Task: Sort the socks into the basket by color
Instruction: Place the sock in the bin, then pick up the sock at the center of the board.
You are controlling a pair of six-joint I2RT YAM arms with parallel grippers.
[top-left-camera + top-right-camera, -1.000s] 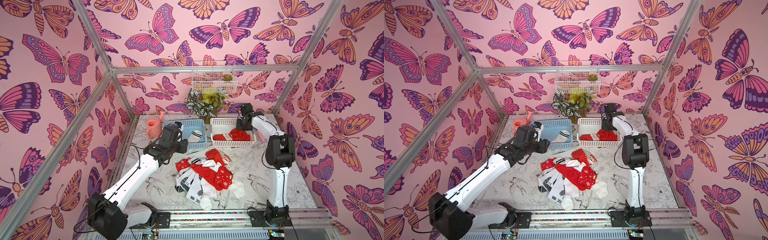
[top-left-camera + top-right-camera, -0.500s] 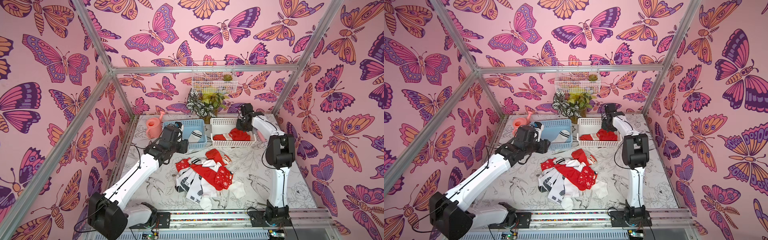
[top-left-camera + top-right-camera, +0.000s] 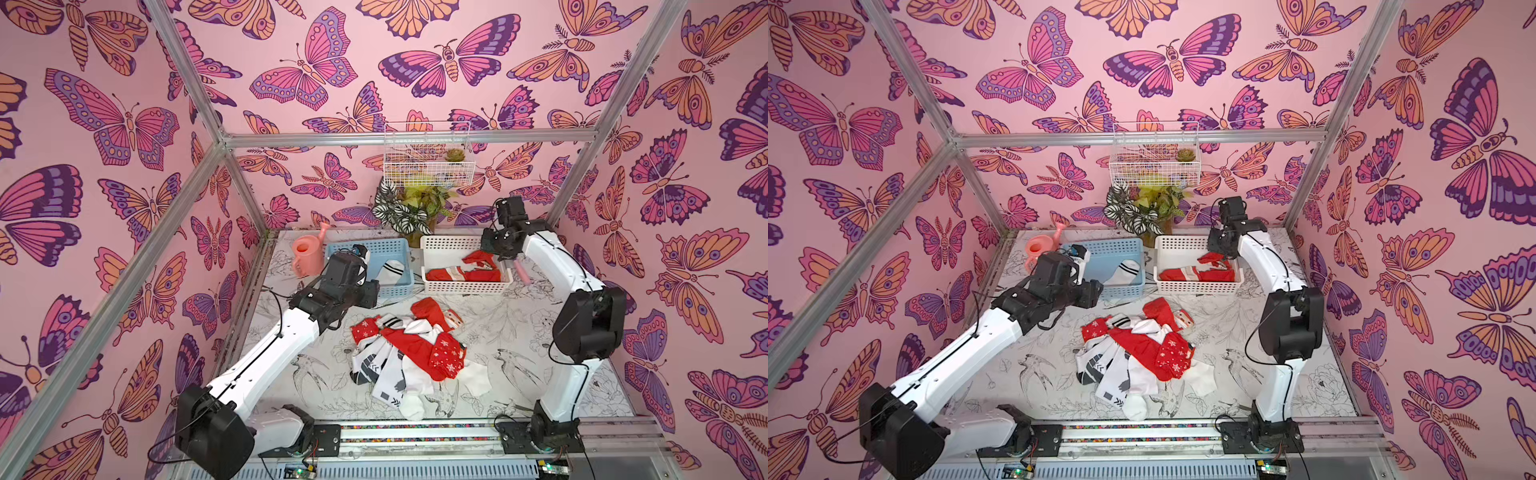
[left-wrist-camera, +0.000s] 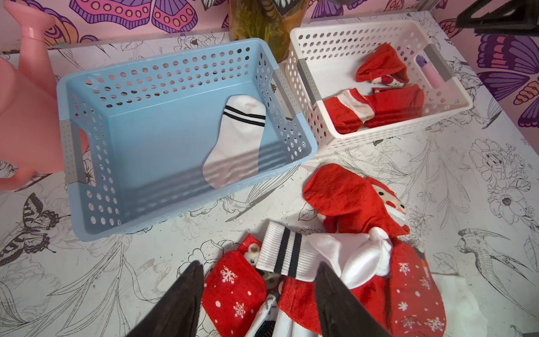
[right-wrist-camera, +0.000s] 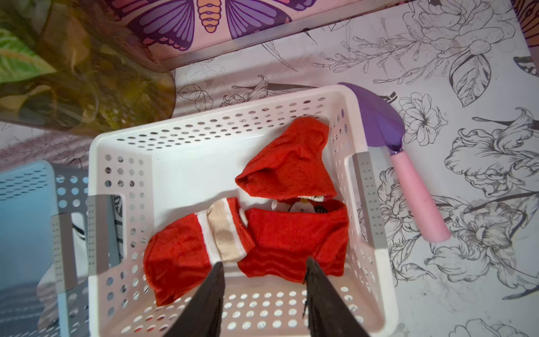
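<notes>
Left claw (image 4: 259,265): jaws apart, nothing held, hovering over the 11 o'clock edge of the sock pile (image 3: 409,353) in the middle of the counter (image 3: 519,324).

Right claw (image 5: 264,262): jaws apart, nothing held, above the white basket (image 3: 453,243).

White basket, 1 o'clock of the pile, holds red socks (image 3: 465,273).

Blue basket (image 3: 386,249), 11 o'clock, holds 1 white striped sock (image 3: 392,270).

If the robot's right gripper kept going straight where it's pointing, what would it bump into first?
Most likely the red socks lying in the white basket. The right gripper hangs above them, fingers open and empty, pointing down into the basket. Which sock it meets first is hard to tell.
</notes>
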